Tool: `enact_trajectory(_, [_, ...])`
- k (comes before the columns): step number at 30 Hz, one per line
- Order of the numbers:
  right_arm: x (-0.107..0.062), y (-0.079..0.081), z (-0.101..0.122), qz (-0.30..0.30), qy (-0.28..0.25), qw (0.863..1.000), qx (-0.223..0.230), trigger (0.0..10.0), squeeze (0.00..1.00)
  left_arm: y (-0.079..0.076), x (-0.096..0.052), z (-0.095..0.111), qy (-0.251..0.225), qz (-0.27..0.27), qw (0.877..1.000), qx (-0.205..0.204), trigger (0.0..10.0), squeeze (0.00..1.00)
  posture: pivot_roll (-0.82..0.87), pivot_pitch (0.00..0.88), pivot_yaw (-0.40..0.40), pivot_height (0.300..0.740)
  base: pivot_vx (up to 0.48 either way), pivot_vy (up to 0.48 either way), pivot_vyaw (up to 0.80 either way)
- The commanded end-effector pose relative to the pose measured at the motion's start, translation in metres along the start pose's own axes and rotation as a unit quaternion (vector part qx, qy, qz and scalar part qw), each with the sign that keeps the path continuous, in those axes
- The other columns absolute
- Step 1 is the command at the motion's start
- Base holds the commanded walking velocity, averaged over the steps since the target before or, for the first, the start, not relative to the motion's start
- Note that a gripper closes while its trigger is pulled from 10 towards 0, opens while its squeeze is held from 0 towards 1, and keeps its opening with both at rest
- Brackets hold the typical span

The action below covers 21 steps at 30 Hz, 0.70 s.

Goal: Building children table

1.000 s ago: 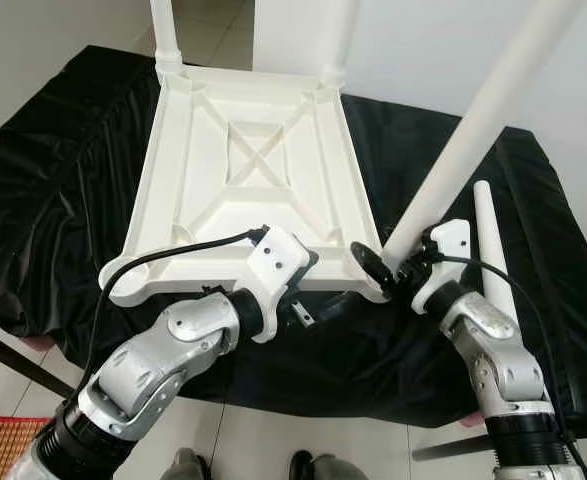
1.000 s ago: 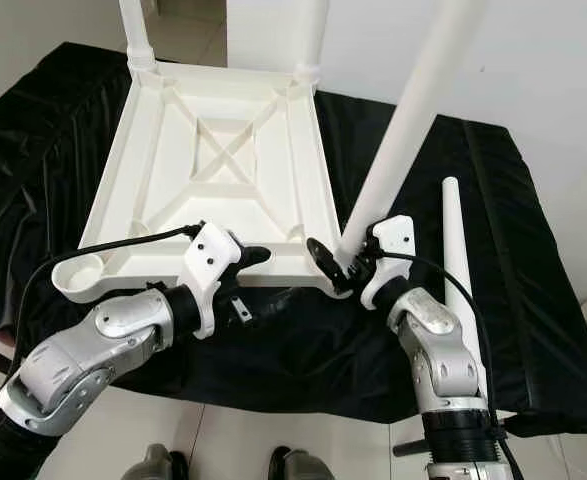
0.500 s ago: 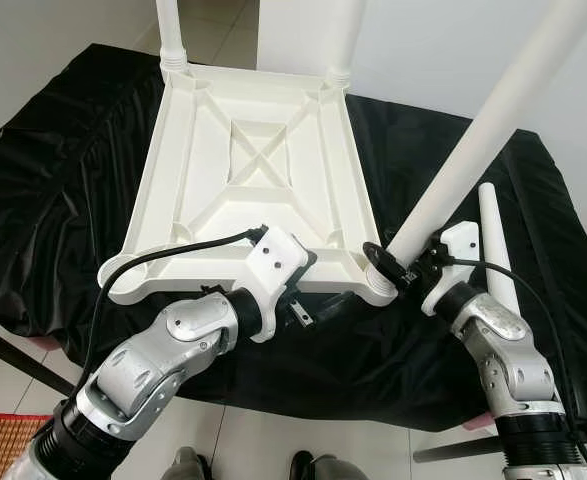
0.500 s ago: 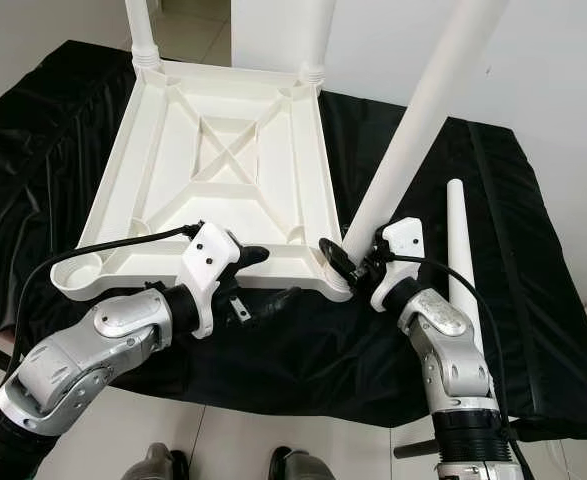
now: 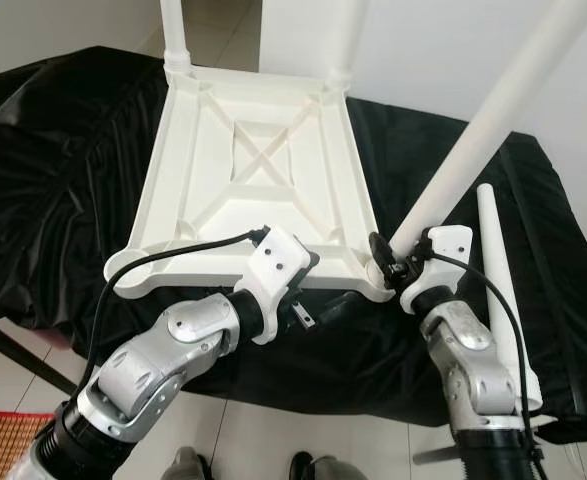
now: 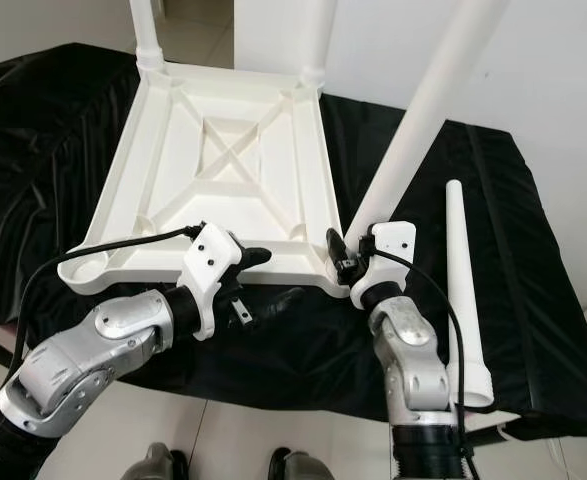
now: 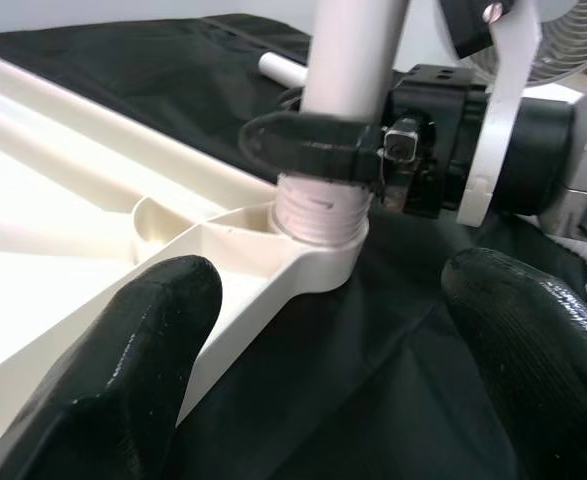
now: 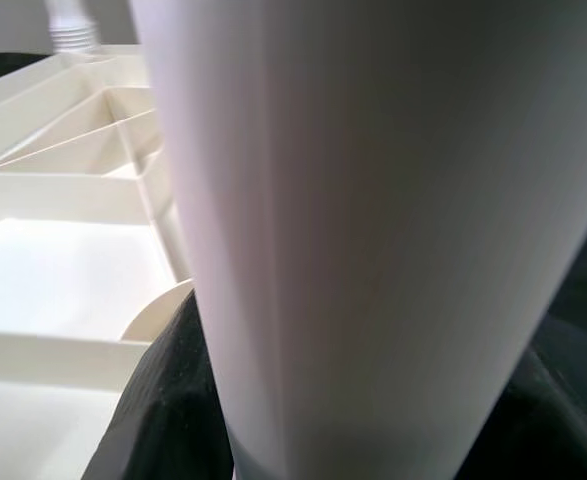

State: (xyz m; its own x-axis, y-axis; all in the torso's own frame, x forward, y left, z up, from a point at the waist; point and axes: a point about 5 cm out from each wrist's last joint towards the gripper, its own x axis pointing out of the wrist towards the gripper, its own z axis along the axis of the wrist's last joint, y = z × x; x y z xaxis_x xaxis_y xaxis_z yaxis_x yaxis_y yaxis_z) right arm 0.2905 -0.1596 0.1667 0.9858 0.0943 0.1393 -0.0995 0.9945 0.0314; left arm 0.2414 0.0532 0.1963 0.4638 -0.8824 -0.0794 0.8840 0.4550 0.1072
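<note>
Gripping a white leg [image 5: 473, 160] at the tabletop [image 5: 253, 190] corner, right pincer [image 5: 393, 262]; left pincer [image 7: 323, 330] wide; spare leg [image 5: 501, 290] alongside.

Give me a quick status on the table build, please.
Right gripper shut on table leg, seated in tabletop corner socket. Left gripper open beside it. Spare leg on cloth.

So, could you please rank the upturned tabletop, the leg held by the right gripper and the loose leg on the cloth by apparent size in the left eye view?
1. Upturned tabletop, clearly largest.
2. Leg held by the right gripper: it rises towards the camera, so nearness may inflate it.
3. Loose leg lying on the black cloth.

Both legs may really be alike.
</note>
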Motion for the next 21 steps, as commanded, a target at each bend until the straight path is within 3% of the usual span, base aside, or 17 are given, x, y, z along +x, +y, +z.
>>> enact_trajectory(1, [-0.007, -0.01, -0.012, -0.047, 0.033, 0.998, -0.005, 10.0, 0.0, -0.01, 0.0, -0.001, 0.002, -0.061, 0.998, -0.005, 10.0, 0.0, 0.06, 0.152, -0.091, 0.74, 0.0, 0.0, 0.0])
enact_trajectory(2, [-0.01, -0.007, -0.013, -0.073, 0.032, 0.997, -0.008, 10.0, 0.0, -0.01, 0.001, -0.001, 0.003, -0.062, 0.998, -0.005, 10.0, 0.0, 0.06, 0.152, -0.091, 0.74, 0.0, 0.0, 0.0])
enact_trajectory(5, [-0.01, -0.007, -0.013, -0.073, 0.032, 0.997, -0.008, 10.0, 0.0, -0.01, 0.001, -0.001, 0.003, -0.062, 0.998, -0.005, 10.0, 0.0, 0.06, 0.152, -0.091, 0.74, 0.0, 0.0, 0.0])
enact_trajectory(7, [-0.015, -0.004, -0.014, -0.131, 0.032, 0.991, -0.005, 10.0, 0.0, -0.011, 0.001, -0.002, 0.003, -0.063, 0.998, -0.005, 10.0, 0.0, 0.06, 0.149, -0.091, 0.74, 0.0, 0.0, 0.0])
enact_trajectory(14, [-0.016, 0.006, -0.017, -0.157, 0.043, 0.986, 0.019, 10.0, 0.0, -0.011, 0.0, -0.002, 0.004, -0.064, 0.998, -0.005, 10.0, 0.0, 0.06, 0.147, -0.091, 0.74, 0.0, 0.0, 0.0])
enact_trajectory(15, [-0.016, 0.005, -0.017, -0.154, 0.042, 0.987, 0.022, 10.0, 0.24, -0.011, 0.0, -0.002, 0.004, -0.063, 0.998, -0.005, 10.0, 0.0, 0.06, 0.147, -0.091, 0.74, 0.0, 0.0, 0.0])
enact_trajectory(16, [-0.015, 0.005, -0.017, -0.146, 0.039, 0.988, 0.027, 10.0, 1.0, -0.011, 0.0, -0.002, 0.004, -0.064, 0.998, -0.005, 10.0, 0.0, 0.06, 0.147, -0.091, 0.74, 0.0, 0.0, 0.0])
enact_trajectory(21, [-0.011, 0.002, -0.014, -0.104, 0.034, 0.993, 0.033, 10.0, 1.0, -0.01, 0.0, -0.002, 0.004, -0.063, 0.998, -0.005, 10.0, 0.0, 0.06, 0.147, -0.091, 0.74, 0.0, 0.0, 0.0])
